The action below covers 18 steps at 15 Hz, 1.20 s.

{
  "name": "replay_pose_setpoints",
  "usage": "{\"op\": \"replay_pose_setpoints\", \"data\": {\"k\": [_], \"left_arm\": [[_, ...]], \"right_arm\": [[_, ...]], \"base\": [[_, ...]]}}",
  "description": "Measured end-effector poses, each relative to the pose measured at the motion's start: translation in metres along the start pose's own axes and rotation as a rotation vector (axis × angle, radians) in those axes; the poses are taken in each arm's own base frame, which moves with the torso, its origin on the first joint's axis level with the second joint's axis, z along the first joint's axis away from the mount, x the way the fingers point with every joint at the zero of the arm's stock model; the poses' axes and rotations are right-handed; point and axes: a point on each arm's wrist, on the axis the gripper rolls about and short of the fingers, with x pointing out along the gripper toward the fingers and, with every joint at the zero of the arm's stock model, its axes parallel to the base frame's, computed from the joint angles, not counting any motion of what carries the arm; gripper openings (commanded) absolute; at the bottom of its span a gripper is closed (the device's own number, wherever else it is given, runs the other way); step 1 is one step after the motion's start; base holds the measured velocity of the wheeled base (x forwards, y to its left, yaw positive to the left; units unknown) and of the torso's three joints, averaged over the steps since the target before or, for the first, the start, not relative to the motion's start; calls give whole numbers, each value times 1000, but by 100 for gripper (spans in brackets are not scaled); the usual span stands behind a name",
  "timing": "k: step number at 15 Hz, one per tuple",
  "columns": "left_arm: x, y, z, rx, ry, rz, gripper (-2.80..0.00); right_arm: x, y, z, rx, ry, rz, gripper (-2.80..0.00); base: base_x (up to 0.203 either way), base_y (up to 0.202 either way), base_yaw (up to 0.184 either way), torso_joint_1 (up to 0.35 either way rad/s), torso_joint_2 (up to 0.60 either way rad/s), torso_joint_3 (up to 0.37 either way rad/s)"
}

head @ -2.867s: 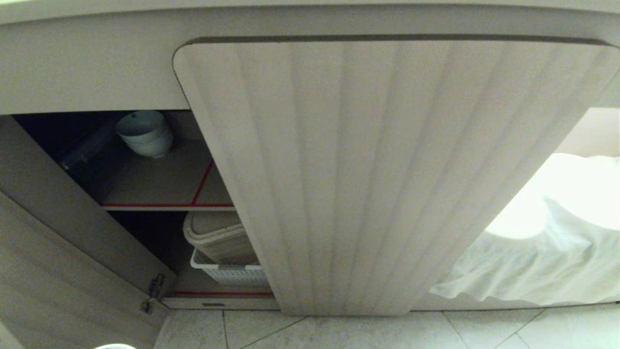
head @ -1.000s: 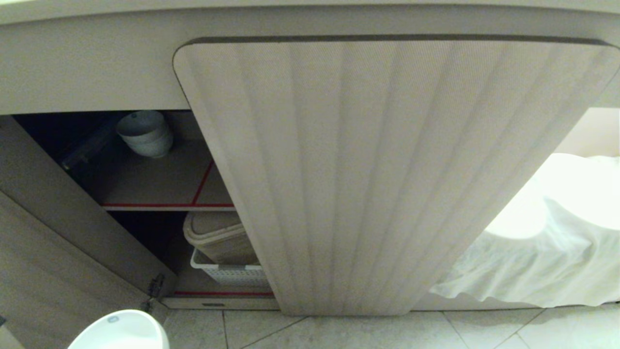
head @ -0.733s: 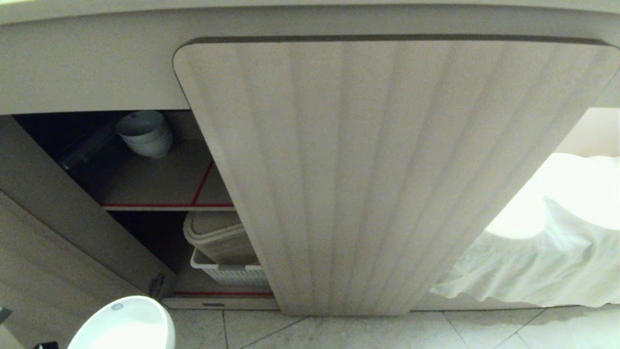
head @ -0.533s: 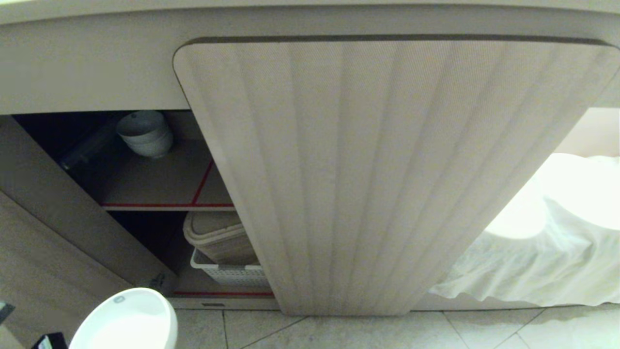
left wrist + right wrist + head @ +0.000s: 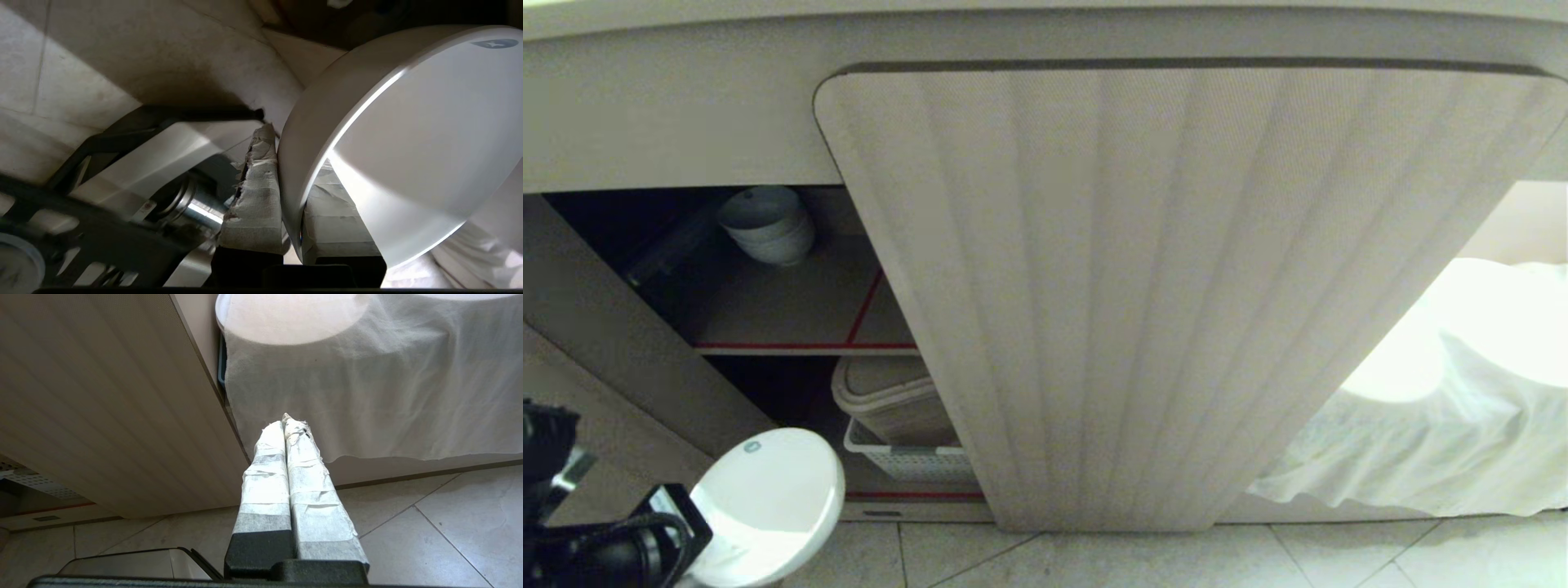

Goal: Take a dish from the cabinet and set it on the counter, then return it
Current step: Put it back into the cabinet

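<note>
The left claw [image 5: 292, 228] pinches the rim wall of the small white ceramic bowl [image 5: 768, 502] — low before the open beige ribbed cabinet [image 5: 1176, 286], likely bound for its red-edged shelf [image 5: 800, 346]. The right claw [image 5: 286, 426], closed and empty, hangs idle.

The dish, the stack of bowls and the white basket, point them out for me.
dish [image 5: 776, 498]: head view, inside of its bowl.
stack of bowls [image 5: 768, 224]: head view, side of the stack.
white basket [image 5: 911, 463]: head view, perforated front wall.
</note>
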Motion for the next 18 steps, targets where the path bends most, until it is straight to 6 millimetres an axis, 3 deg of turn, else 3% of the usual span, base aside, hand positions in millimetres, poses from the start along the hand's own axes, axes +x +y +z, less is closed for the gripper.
{"op": "replay_pose_setpoints", "data": {"k": [9,18], "left_arm": [[35,-27,23,-57,-26,-1,-280],[50,-55,48,-192,-52,-20,-280]], "right_arm": [[0,0,0,-1,0,0,-280],[0,0,0,-1,0,0,-280]], "base": [[0,0,0,0,0,0],[0,0,0,0,0,0]]}}
